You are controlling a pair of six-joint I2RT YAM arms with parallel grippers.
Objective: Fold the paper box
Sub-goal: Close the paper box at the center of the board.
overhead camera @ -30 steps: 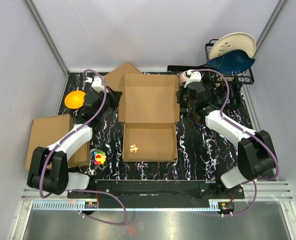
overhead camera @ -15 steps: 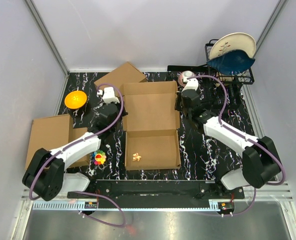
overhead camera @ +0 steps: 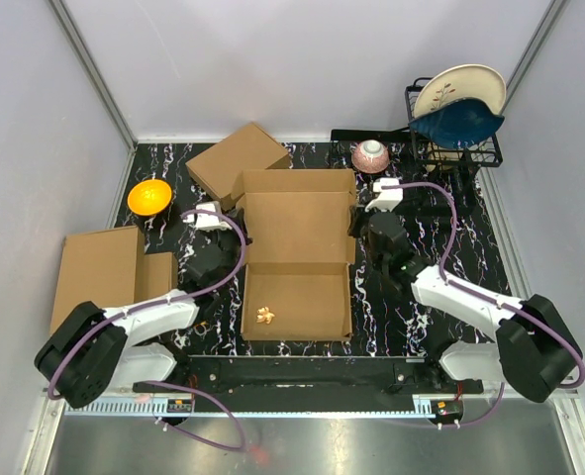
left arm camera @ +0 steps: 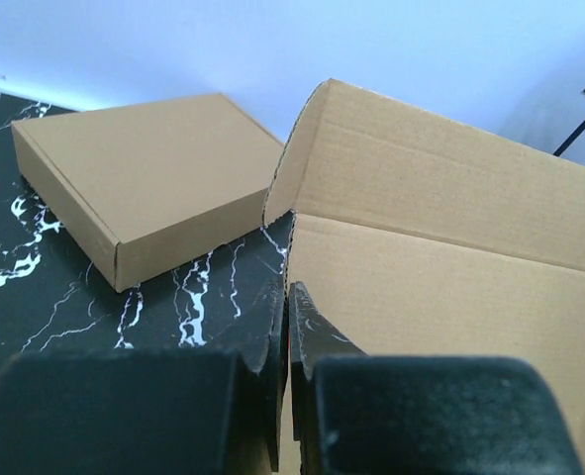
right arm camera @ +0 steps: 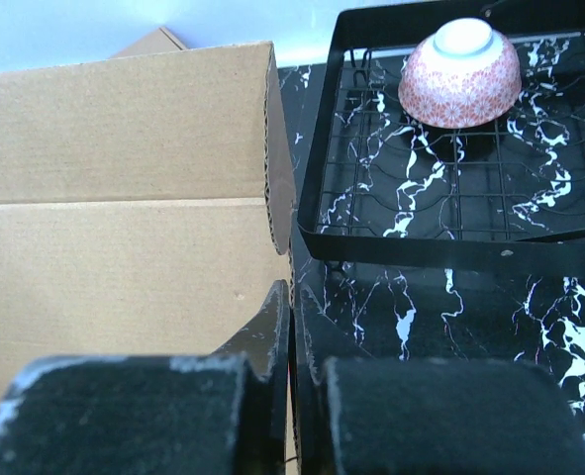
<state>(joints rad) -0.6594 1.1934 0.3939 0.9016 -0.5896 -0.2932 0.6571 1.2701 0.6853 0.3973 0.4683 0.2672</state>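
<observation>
Brown corrugated cardboard forms the paper box point(overhead camera: 297, 247), which lies open in the middle of the counter point(overhead camera: 376, 332) between the two arms, its shallow walled tray on the near side and its creased lid panel with an end flap stretching to the far side. The left end effector point(left arm camera: 287, 302) has its fingers pressed together just at the box's left edge, and the right end effector point(right arm camera: 292, 297), likewise pressed together, sits just at its right edge. A small yellowish scrap point(overhead camera: 264, 316) lies on the tray floor.
</observation>
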